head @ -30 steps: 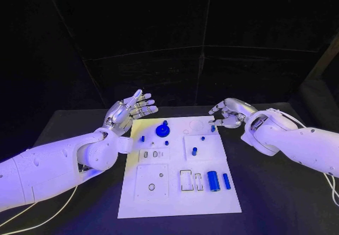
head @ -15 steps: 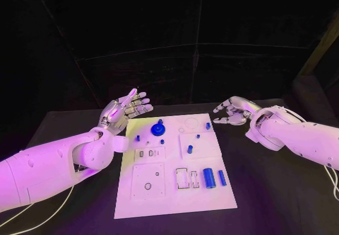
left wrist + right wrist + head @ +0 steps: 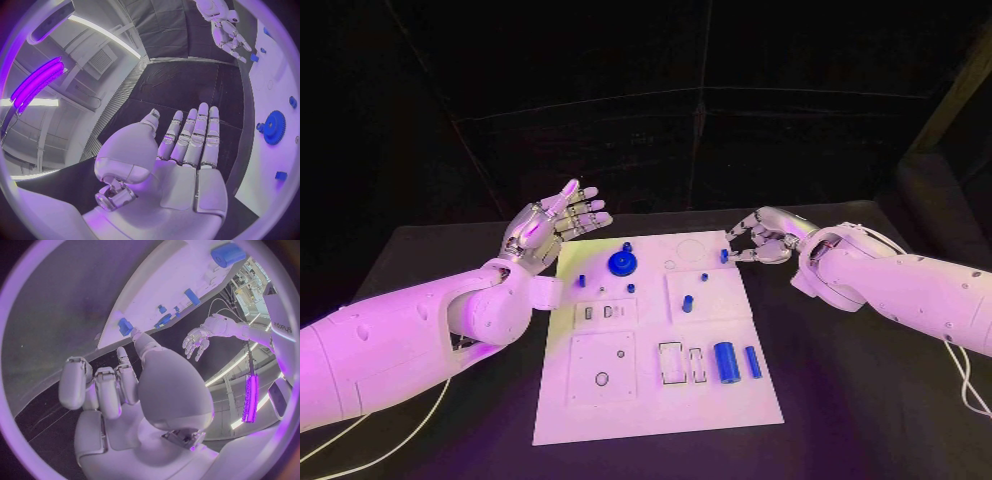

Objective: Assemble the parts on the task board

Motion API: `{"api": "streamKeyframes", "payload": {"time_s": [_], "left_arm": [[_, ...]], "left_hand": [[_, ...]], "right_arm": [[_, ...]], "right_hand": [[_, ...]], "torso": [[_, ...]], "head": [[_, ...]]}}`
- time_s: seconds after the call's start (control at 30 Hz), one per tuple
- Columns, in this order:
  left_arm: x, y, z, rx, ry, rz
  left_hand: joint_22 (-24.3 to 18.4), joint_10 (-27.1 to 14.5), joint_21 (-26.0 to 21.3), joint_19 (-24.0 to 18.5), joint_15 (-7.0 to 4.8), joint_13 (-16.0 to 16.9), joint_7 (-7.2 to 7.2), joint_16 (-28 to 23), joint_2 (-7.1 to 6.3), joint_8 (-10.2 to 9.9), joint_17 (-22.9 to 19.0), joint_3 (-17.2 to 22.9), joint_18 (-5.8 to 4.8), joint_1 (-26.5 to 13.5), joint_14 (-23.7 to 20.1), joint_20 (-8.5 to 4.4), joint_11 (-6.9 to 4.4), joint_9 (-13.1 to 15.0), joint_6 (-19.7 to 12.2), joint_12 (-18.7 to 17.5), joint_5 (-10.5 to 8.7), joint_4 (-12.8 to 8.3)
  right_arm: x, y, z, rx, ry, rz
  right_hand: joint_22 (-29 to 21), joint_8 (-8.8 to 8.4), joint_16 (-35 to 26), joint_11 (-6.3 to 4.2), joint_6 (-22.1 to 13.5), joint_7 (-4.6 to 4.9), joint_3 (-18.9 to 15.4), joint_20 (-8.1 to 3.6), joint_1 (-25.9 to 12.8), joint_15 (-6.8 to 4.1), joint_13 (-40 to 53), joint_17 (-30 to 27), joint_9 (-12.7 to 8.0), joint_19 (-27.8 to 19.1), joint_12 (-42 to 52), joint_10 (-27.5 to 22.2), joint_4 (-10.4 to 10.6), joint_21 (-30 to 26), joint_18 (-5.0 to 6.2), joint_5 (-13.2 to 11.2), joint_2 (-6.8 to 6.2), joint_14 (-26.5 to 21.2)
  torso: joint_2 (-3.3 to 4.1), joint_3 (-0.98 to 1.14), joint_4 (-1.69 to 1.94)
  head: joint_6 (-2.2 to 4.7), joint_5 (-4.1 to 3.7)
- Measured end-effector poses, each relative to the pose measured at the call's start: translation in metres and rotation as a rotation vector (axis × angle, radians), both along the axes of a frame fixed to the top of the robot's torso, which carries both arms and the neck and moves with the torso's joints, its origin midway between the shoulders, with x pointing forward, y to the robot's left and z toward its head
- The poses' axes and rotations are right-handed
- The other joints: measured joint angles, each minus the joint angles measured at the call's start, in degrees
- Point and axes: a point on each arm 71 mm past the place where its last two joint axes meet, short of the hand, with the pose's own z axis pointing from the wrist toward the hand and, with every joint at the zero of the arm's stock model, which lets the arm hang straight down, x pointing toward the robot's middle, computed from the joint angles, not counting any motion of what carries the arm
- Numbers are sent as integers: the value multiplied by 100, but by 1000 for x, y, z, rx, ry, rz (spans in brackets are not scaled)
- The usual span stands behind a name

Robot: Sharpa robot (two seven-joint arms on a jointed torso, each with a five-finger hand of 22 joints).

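The white task board (image 3: pixel 661 400) lies mid-surface with blue parts on it, the right robot hand (image 3: pixel 762 240) hovering at its far right corner, fingers curled and apart around nothing, just beside a small blue peg (image 3: pixel 724 256), while the left robot hand (image 3: pixel 553 225) is raised open-palmed, fingers spread, beyond the board's far left corner near the blue gear (image 3: pixel 620 264).

Left hand (image 3: pixel 557 225) raised, fingers spread, holding nothing; right hand (image 3: pixel 762 237) curled, seemingly holding nothing.
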Motion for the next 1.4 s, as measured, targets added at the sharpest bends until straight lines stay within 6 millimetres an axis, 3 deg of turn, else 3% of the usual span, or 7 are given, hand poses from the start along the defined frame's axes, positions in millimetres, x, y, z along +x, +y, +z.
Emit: {"api": "streamKeyframes", "payload": {"time_s": [0.4,0.73,0.97,1.4], "left_arm": [[1,1,0,1,0,2],[1,1,-1,0,1,1],[1,1,-1,0,1,0],[1,1,-1,0,1,-1]], "left_hand": [[-8,0,0,0,0,0,0,-21,0,0,-7,0,0,0,0,0,0,0,0,0,0,0],[-8,0,0,0,0,0,0,-21,0,0,-6,0,0,0,0,0,0,0,0,0,0,0],[-7,0,0,0,0,0,0,-21,0,0,-6,16,0,0,0,0,0,0,0,0,0,-16],[-6,0,0,0,0,0,0,-21,0,0,-6,16,0,0,0,0,0,0,0,0,0,-16]], "right_arm": [[0,8,-11,-13,29,23],[2,10,-13,-21,30,26],[3,11,-13,-23,29,26],[4,12,-14,-24,29,24]], "right_hand": [[5,0,0,0,41,-41,17,0,52,0,0,4,7,0,0,0,-49,0,0,25,52,0],[18,29,0,0,109,-14,17,-22,99,0,0,4,14,22,0,0,-49,0,0,25,100,0],[23,96,0,1,286,0,32,-21,118,1,0,3,33,22,0,0,-64,0,0,46,155,0],[38,193,0,-20,517,-56,71,-21,149,-21,0,2,54,22,44,21,-102,0,0,27,197,21]], "torso": [[-4,1,-1],[-4,0,-1],[-4,0,-1],[-4,3,0]], "head": [[-29,-5],[-34,-4],[-50,-8],[-98,27]]}}
